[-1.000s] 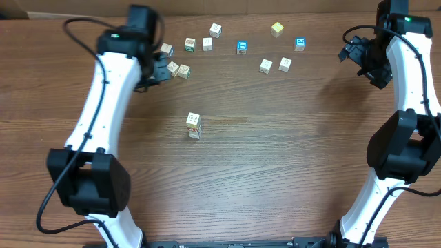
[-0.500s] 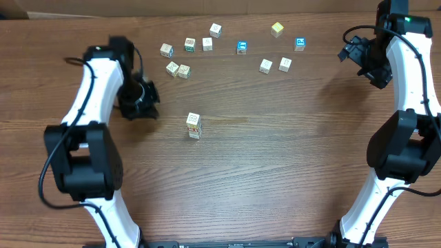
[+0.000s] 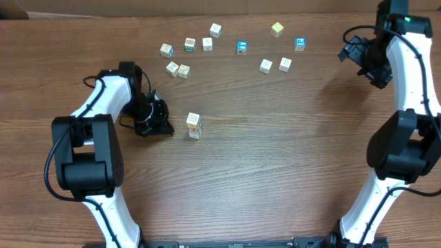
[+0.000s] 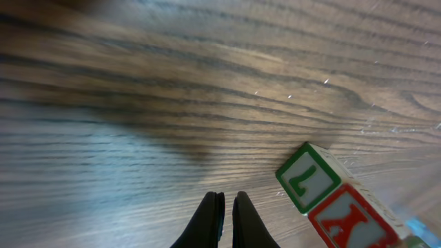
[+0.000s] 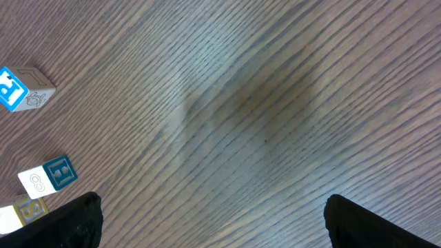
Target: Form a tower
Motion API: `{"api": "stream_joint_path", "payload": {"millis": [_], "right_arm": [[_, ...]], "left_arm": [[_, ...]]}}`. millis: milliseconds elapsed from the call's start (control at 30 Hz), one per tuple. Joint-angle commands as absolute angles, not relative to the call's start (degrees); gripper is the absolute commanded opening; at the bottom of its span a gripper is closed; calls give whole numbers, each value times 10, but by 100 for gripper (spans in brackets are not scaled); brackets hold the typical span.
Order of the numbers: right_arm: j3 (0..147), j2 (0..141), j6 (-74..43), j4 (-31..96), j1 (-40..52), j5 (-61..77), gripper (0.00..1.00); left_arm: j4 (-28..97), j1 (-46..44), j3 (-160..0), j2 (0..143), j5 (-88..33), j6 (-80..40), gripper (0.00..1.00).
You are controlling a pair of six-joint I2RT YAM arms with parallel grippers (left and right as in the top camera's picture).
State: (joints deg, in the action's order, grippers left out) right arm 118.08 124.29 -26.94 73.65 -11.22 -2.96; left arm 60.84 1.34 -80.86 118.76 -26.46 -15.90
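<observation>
**LEFT GRIPPER CLOSED BESIDE TOWER, RIGHT GRIPPER WIDE OPEN AT FAR RIGHT**

**1. Tower.** Locate the tower [image 3: 193, 126] near the middle of the table [image 3: 275, 172]. Upright, a single column one cube wide, well apart from the loose cubes at the far side. In the left wrist view, find it [image 4: 308, 178] at lower right: a green-framed letter face next to a red-framed letter face, the rest cut off by the picture edge.

**2. Left gripper.** Find the left gripper [image 3: 165, 126] low over the wood, just beside the tower on its left. No contact with the column visible. Jaws closed, fingertips [image 4: 215, 207] nearly pressed together, nothing gripped between them.

**3. Right gripper.** Find the right gripper [image 3: 350, 52] at the far right of the table, well apart from the tower. Jaws spread wide, fingers [image 5: 72, 220] at opposite lower corners of the right wrist view, only bare wood between them, nothing held.

**4. Loose cubes.** Note the scatter along the far side:
- a touching pair of pale cubes [image 3: 178, 69], nearest the left arm
- more pale cubes further back and a second pale pair [image 3: 275, 65] toward the right
- two blue-faced cubes [image 3: 242, 47], the second [image 3: 300, 44] nearer the right arm
- one yellow cube [image 3: 277, 29], farthest back

In the right wrist view, see two blue-faced cubes [image 5: 17, 88] at the left edge.
</observation>
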Motion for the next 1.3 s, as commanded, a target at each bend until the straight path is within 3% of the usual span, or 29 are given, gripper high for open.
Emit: {"api": "stream_joint_path", "payload": {"millis": [0, 1267], "right_arm": [[1197, 1235, -267, 735, -112, -29, 100], [1197, 1235, -267, 735, -112, -29, 100]], "left_arm": [[591, 12, -784, 1187, -303, -150, 4], [527, -16, -757, 1187, -316, -168, 4]]}}
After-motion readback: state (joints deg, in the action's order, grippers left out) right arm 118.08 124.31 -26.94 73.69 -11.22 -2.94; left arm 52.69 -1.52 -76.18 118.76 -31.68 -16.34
